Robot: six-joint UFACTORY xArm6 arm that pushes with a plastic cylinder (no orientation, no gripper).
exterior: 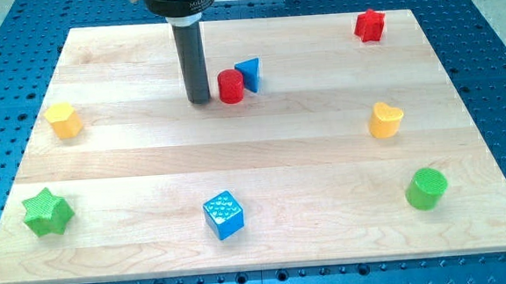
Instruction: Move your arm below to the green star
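The green star (46,213) lies near the bottom left corner of the wooden board (263,159). My tip (198,99) rests on the board in the upper middle, far up and to the right of the green star. It stands just left of the red cylinder (230,86), close to it; I cannot tell if they touch. A blue triangular block (249,73) sits against the red cylinder's right side.
A yellow hexagonal block (63,120) lies at the left, above the green star. A blue cube (223,215) lies at the bottom middle. A green cylinder (427,189), a yellow heart (385,120) and a red star (369,26) lie along the right side.
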